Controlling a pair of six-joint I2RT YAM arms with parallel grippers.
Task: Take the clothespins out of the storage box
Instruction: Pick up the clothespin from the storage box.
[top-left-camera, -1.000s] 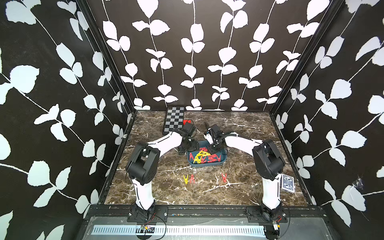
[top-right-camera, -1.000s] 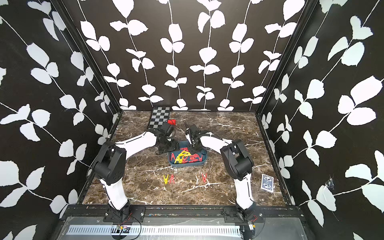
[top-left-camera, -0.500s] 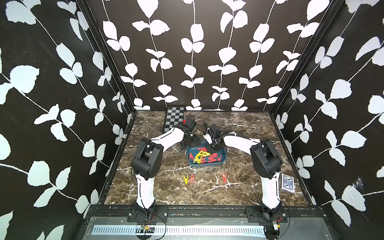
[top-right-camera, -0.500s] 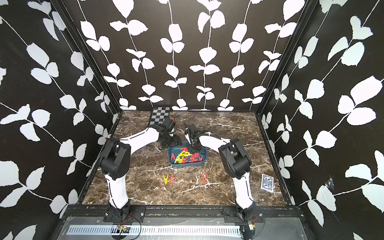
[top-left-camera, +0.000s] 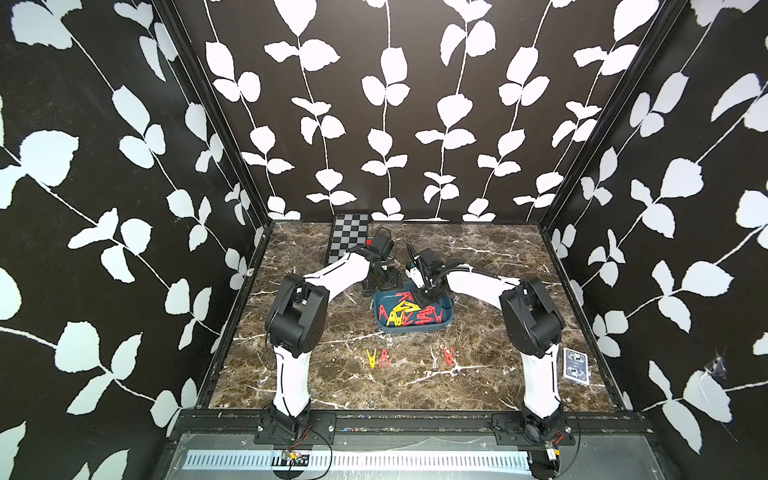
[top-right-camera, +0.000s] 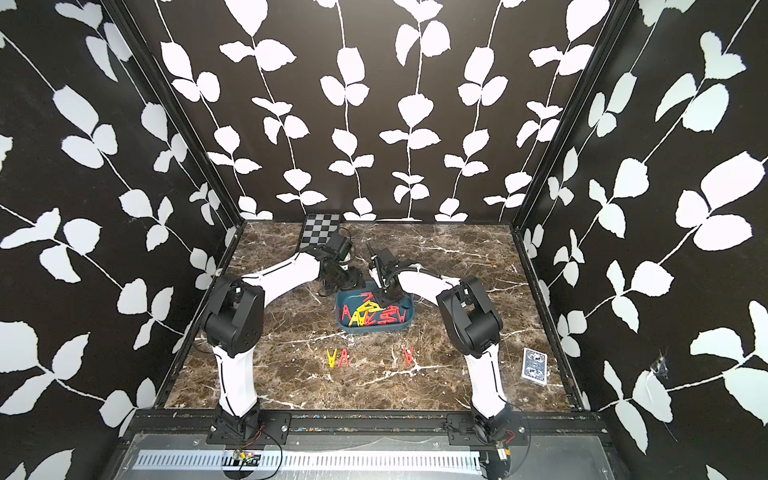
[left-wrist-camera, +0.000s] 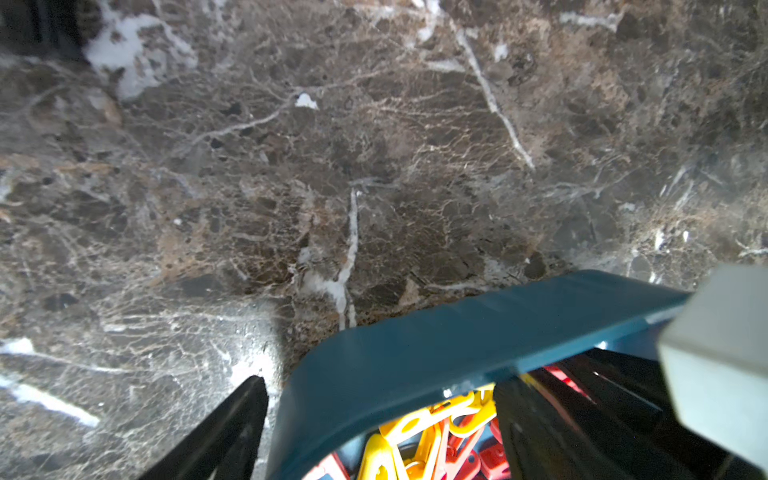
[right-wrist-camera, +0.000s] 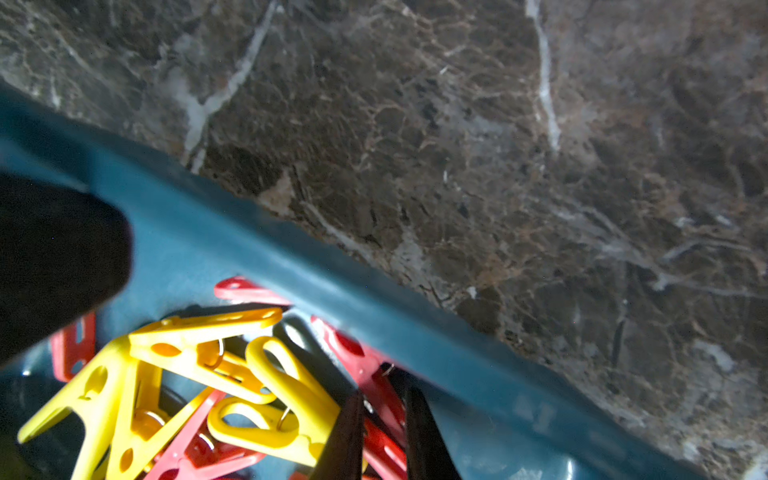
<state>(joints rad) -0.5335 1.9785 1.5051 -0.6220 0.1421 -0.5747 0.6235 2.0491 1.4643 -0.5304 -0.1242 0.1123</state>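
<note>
The storage box (top-left-camera: 415, 329) (top-right-camera: 376, 328), a shallow teal tray, sits mid-table with several red and yellow clothespins (top-left-camera: 400, 311) (top-right-camera: 365, 311) piled inside. My right gripper (right-wrist-camera: 384, 436) (top-left-camera: 424, 300) reaches down into the box, its jaws shut on a red clothespin (right-wrist-camera: 380, 399) beside a yellow one (right-wrist-camera: 291, 386). At the box's far-left corner my left gripper (left-wrist-camera: 386, 415) (top-left-camera: 384, 283) is open astride the wall (left-wrist-camera: 436, 353), with one finger (left-wrist-camera: 232, 428) outside on the marble and the other inside. Out on the table lie a yellow (top-left-camera: 371, 358) and two red clothespins (top-left-camera: 384, 357) (top-left-camera: 448, 355).
A checkered board (top-left-camera: 351, 237) lies at the back left with a small red block (top-left-camera: 369, 241) at its edge. A deck of cards (top-left-camera: 575, 365) rests near the right wall. Patterned walls enclose the marble table on three sides.
The right gripper's jaws have narrowed onto the red clothespin in the box. The left arm has swung a little, bringing its open gripper onto the box's far-left corner.
</note>
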